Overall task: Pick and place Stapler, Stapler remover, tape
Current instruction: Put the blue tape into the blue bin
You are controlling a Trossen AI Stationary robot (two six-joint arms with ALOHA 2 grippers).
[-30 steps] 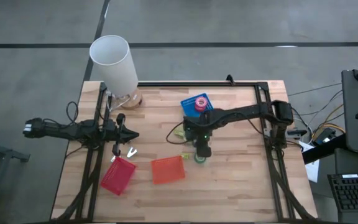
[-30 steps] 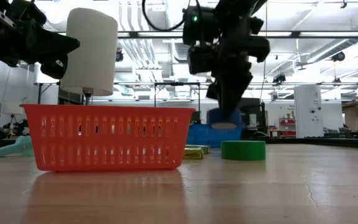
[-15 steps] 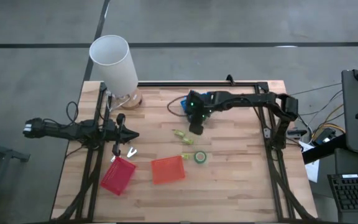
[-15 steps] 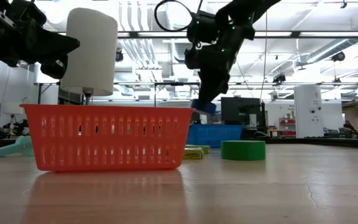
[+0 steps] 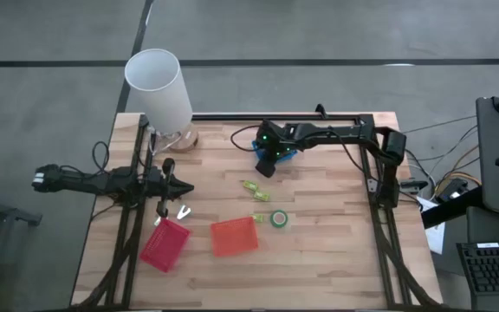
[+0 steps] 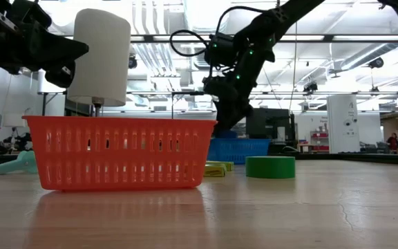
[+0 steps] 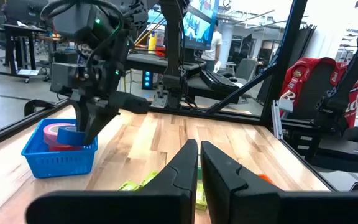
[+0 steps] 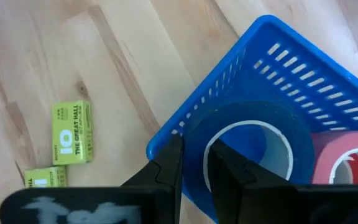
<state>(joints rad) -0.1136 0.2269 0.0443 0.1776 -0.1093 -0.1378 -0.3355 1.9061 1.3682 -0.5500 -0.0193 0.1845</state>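
My right gripper (image 5: 268, 166) hangs over the blue basket (image 5: 281, 144) near the table's far edge, shut on a blue tape roll (image 8: 253, 134). A pink roll (image 8: 353, 163) lies in that basket. A green roll (image 5: 279, 218) lies flat on the table, with small yellow-green boxes (image 5: 249, 185) nearby. My left gripper (image 5: 184, 189) hovers shut at the table's left side, above a small white thing (image 5: 183, 211). In the low view a teal object (image 6: 12, 164) lies at the far left behind the baskets. My right gripper pinches the blue roll's ring wall (image 8: 194, 134), one finger (image 8: 229, 168) in the hole and one (image 8: 169, 162) outside. The fingers come from above, pointing down. The roll sits tilted inside the basket's corner beside the pink roll (image 7: 58, 132); whether it rests on the bottom I cannot tell.
An orange basket (image 5: 234, 236) and a red basket (image 5: 165, 244) stand toward the near edge. A tall white lamp (image 5: 158, 87) stands at the far left corner. Bare wood lies on the table's right half and along the near edge.
My right gripper has carried the blue roll from beside the green roll up and toward the far edge, then lowered it into the blue basket's corner. It has stayed shut on the roll. The green roll has kept its place.
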